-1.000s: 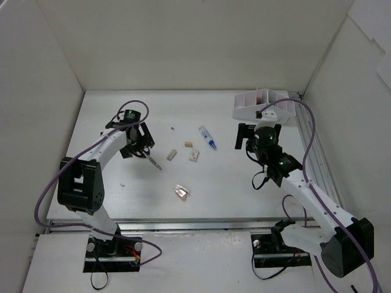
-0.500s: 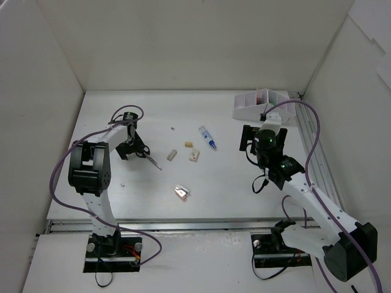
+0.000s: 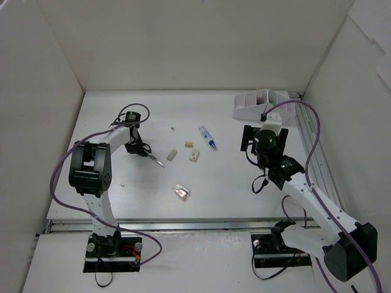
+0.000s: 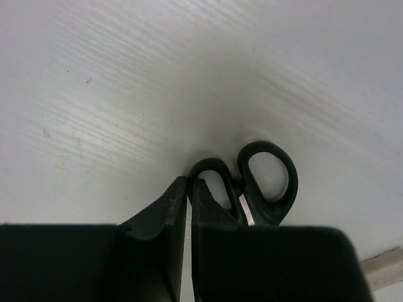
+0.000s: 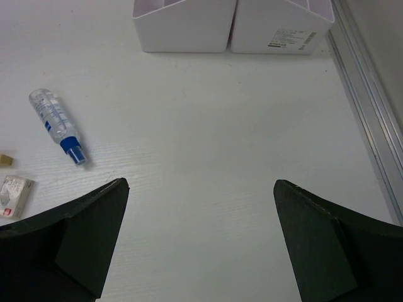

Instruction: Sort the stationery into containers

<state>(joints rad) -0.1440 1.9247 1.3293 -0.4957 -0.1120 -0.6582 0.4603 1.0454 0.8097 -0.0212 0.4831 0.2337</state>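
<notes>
**Scissors in the pinch, most of the sorting left to do**

The left fingers (image 4: 189, 184) are down on the scissors (image 4: 237, 185), which lie left of centre on the surface (image 3: 238, 189). Those fingers are pressed almost together, with only a sliver of light between them, and their tips sit right at the rim of one black handle loop. It looks like a pinch on that rim to me, but the scissors lie flat and are not lifted. Over on the right, the right fingers (image 5: 201, 251) are spread wide with nothing in them. They hover in front of the white organiser (image 5: 182, 28), which sits in the far right corner.

How far along? Early days, I'd say. Something pink and green peeks out of one compartment, too small for me to name, so perhaps a few pieces are already in. Plenty is loose, though:

- the blue-tipped tube (image 5: 56, 126), out in the middle
- a beige eraser (image 3: 172, 154), near the tube
- a white eraser (image 3: 194, 156), close beside the beige one
- a pinkish wrapped piece (image 3: 181, 191), nearer the arms
- the scissors themselves, well apart from the organiser

The surface is white with a faint streaky grain and a speck or two. Plain white walls (image 3: 183, 49) close it in on three sides. A metal rail (image 5: 365, 126) runs along the right edge, just beside the organiser.
</notes>
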